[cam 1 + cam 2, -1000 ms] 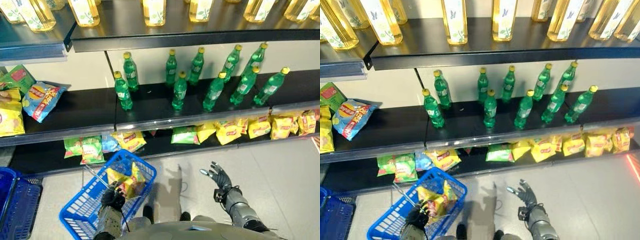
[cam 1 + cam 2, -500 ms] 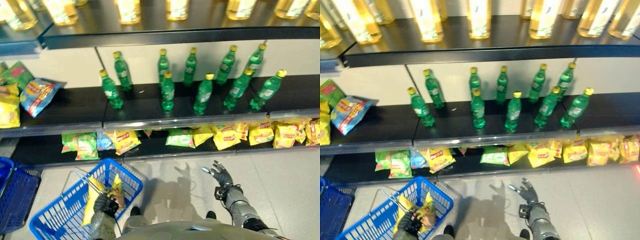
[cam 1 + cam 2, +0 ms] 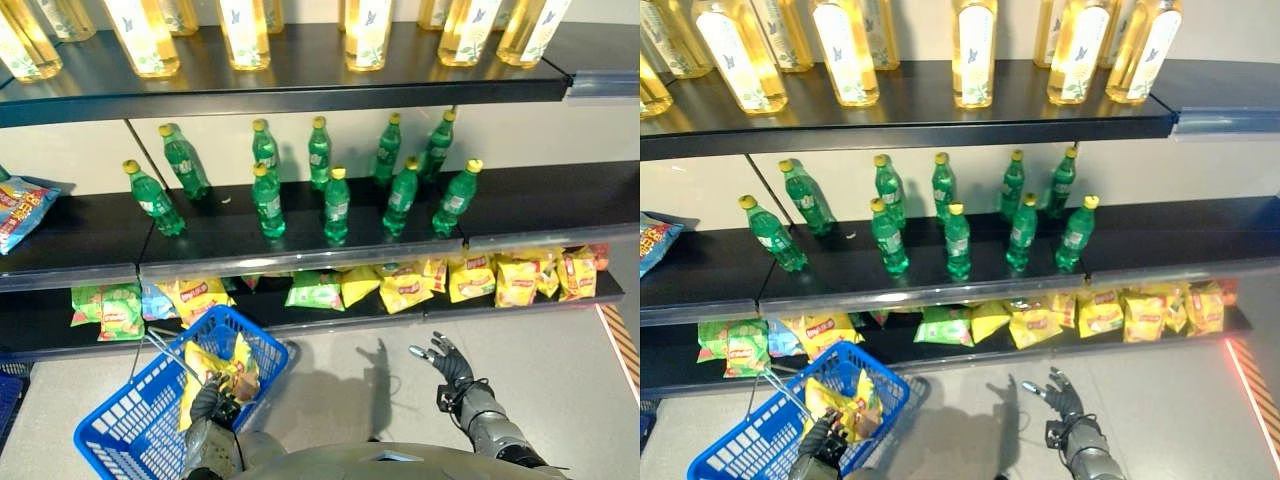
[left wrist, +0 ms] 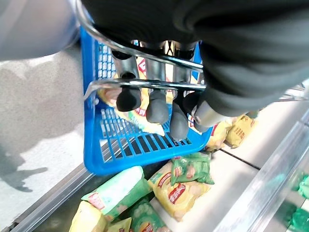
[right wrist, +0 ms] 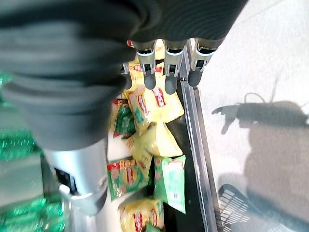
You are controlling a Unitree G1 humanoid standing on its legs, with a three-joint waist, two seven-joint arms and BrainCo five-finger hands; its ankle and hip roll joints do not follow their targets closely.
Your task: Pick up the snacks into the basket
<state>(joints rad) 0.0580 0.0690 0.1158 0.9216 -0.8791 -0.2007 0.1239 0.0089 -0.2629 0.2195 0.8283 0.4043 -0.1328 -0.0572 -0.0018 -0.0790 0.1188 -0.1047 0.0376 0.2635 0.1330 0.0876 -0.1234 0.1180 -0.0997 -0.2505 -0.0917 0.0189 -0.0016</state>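
Observation:
A blue basket [image 3: 140, 425] hangs low at my left side with yellow snack bags [image 3: 215, 368] in it. My left hand [image 3: 212, 402] is shut on the basket's metal handle [image 4: 145, 85], with the fingers [image 4: 157, 107] curled round the wire. My right hand [image 3: 446, 362] is open and empty over the floor, fingers spread toward the bottom shelf. Its straight fingers [image 5: 166, 67] point at yellow bags [image 5: 155, 104] there. Yellow snack bags [image 3: 405, 290] and green ones [image 3: 316, 293] lie along the bottom shelf [image 3: 560, 318].
Green bottles [image 3: 336, 205] stand on the middle shelf, and tall yellow bottles [image 3: 365, 35] on the top one. A blue snack bag [image 3: 18, 210] lies at the middle shelf's left end. More green and yellow bags [image 3: 110, 308] lie above the basket. Grey floor [image 3: 570, 380] stretches right.
The camera has swung right, so the shelves and bottles sit further left in the picture. The left hand still holds the basket handle. The right hand stays open in front of the bottom shelf.

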